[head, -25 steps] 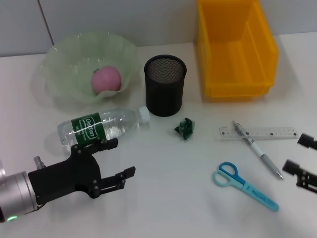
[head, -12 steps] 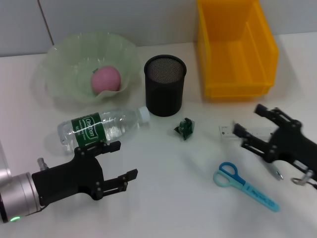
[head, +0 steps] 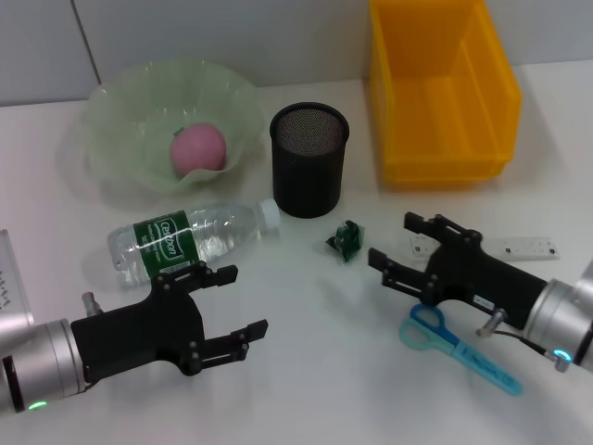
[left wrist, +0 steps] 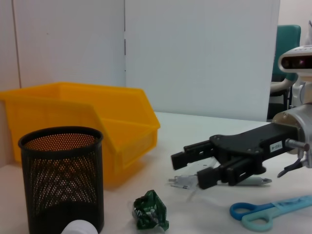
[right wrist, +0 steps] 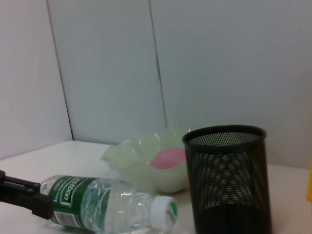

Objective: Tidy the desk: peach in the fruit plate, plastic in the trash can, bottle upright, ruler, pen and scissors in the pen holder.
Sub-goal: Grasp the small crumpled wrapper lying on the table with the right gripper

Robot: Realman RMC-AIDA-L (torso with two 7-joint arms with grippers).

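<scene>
Smooth white surface [head: 306,371] | boxy yellow plastic bin [head: 443,93], nothing inside | ruffled translucent green plate [head: 167,120] holding round pink peach [head: 197,149] | clear ribbed bottle [head: 190,235] lying flat | cylindrical black mesh holder [head: 309,159] | left gripper [head: 236,306], right gripper [head: 394,246]: fingers spread, grasping nothing | blue scissors [head: 459,348] | crumpled green plastic [head: 347,241] beside holder.

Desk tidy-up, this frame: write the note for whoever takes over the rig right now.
Left claw: open, empty, near the lying bottle.
Right claw: open, empty, above the table between the green plastic scrap and the ruler; the pen is hidden under this arm.
Done: peach in the fruit plate.
Left: scrap into the yellow bin; stand the bottle up; ruler, pen and scissors into the black mesh pen holder.
</scene>
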